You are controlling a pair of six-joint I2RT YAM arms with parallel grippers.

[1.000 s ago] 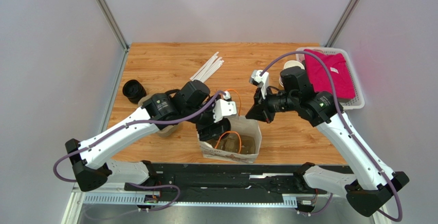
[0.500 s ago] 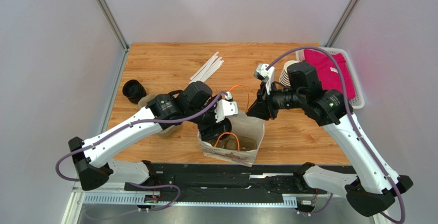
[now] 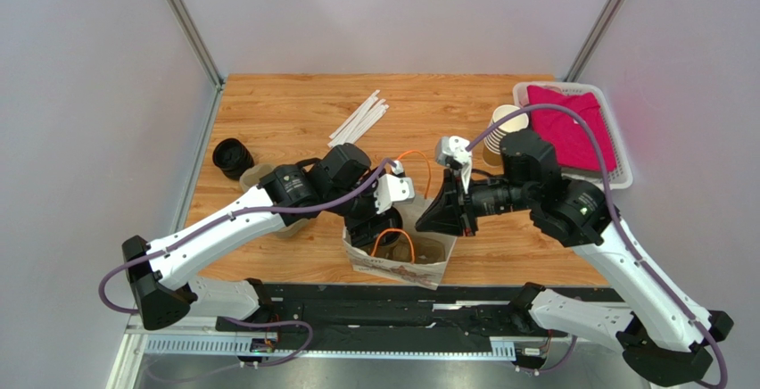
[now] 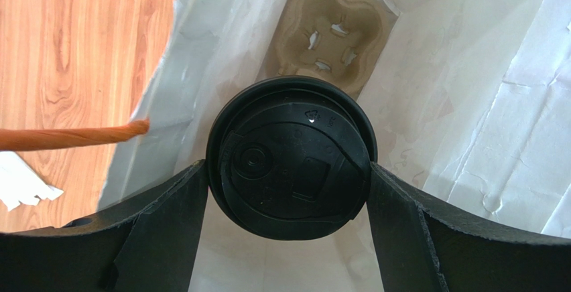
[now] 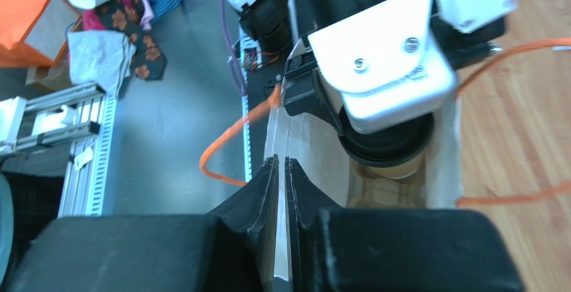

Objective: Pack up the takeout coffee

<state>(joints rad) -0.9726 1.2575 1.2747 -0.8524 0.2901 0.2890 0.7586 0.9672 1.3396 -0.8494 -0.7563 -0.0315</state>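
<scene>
The left gripper [image 3: 379, 226] reaches down into the open paper bag [image 3: 406, 273] at the lower centre of the overhead view, its fingers clamped on either side of the takeout coffee [image 4: 291, 161]. From its wrist only the black lid shows. The cup's body is hidden beneath, and I cannot tell whether it touches the pulp tray [image 4: 332, 31] on the bag's floor. The right gripper [image 5: 281, 165] is nearly shut and empty above the bag, with the paper showing beyond its fingers.

takeout coffee [image 4: 291, 158]: left wrist view shows only its top, cup wall hidden
pulp tray [image 4: 335, 31]: near part behind the coffee
cup stack [image 3: 499, 135]: partly behind right arm [image 3: 571, 206]
</scene>
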